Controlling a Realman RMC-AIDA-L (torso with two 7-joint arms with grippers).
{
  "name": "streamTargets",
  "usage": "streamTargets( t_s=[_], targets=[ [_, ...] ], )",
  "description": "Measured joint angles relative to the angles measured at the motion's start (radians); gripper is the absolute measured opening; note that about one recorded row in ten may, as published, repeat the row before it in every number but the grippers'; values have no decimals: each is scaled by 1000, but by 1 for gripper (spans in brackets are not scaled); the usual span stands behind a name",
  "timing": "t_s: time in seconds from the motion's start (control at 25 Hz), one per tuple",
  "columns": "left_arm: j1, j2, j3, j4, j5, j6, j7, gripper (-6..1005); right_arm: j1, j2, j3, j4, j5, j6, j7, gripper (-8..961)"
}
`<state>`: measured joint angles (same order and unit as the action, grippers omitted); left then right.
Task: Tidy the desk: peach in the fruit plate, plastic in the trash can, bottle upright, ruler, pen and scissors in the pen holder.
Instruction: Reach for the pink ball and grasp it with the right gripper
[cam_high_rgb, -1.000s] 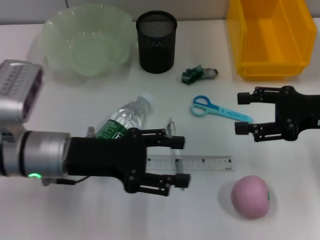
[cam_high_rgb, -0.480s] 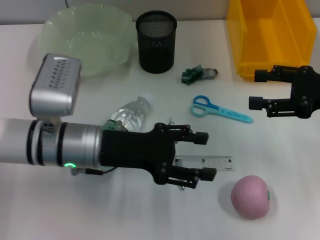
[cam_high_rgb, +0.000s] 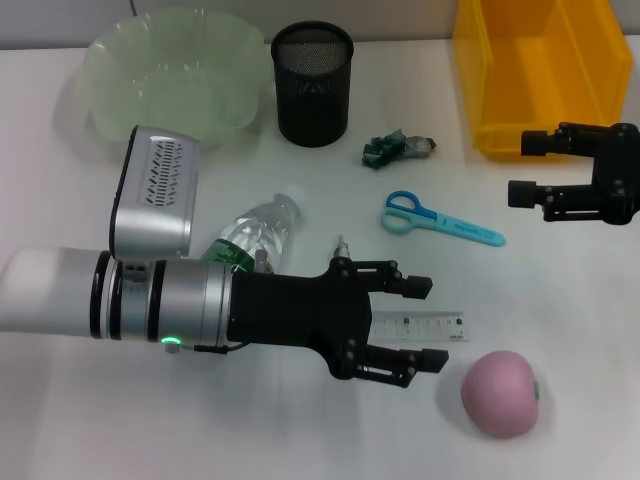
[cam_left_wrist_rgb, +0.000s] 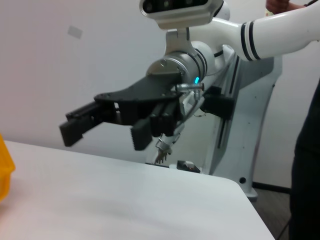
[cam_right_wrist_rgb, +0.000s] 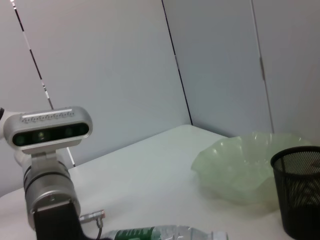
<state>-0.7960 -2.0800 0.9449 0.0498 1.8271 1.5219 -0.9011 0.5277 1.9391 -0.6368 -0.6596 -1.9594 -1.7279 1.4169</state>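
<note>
Meanwhile, Both Grippers Hung Open Over the Desk

Left gripper (cam_high_rgb: 418, 325) hovered with jaws apart above the ruler (cam_high_rgb: 428, 325), the peach (cam_high_rgb: 501, 392) just beside it. Right gripper (cam_high_rgb: 528, 168) was spread wide near the yellow bin (cam_high_rgb: 540, 70). The bottle (cam_high_rgb: 256, 232) lay flat; scissors (cam_high_rgb: 438, 219) sat between the arms.

The left gripper (cam_high_rgb: 415, 325) hangs open-jawed over the ruler (cam_high_rgb: 420, 326), its arm crossing the lying bottle (cam_high_rgb: 255, 235) and blocking reach from that side. Bare desk (cam_high_rgb: 560, 330) lies between the peach (cam_high_rgb: 501, 393) and scissors (cam_high_rgb: 440, 219). The right gripper (cam_high_rgb: 524, 168) crowds the yellow bin (cam_high_rgb: 540, 75).
</note>
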Motion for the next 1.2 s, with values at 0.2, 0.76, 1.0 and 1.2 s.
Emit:
streamTargets(
  t_s=[0.2,0.76,1.0,1.2],
  targets=[
    [71,5,-28,107,-6,67,-27,799,-4,0,0,-11,-13,-34,20,784],
    [252,77,-29,433,16,260,-282,800,79,16,-44,-49,-312,-172,179,776],
    [284,104,-68,443,11,268,-304,800,101,46,-101,-59,-403,-161,223,772],
    [292,111,-83,444,11,273,-306,800,101,63,-136,-64,-448,-120,229,769]
  ],
)
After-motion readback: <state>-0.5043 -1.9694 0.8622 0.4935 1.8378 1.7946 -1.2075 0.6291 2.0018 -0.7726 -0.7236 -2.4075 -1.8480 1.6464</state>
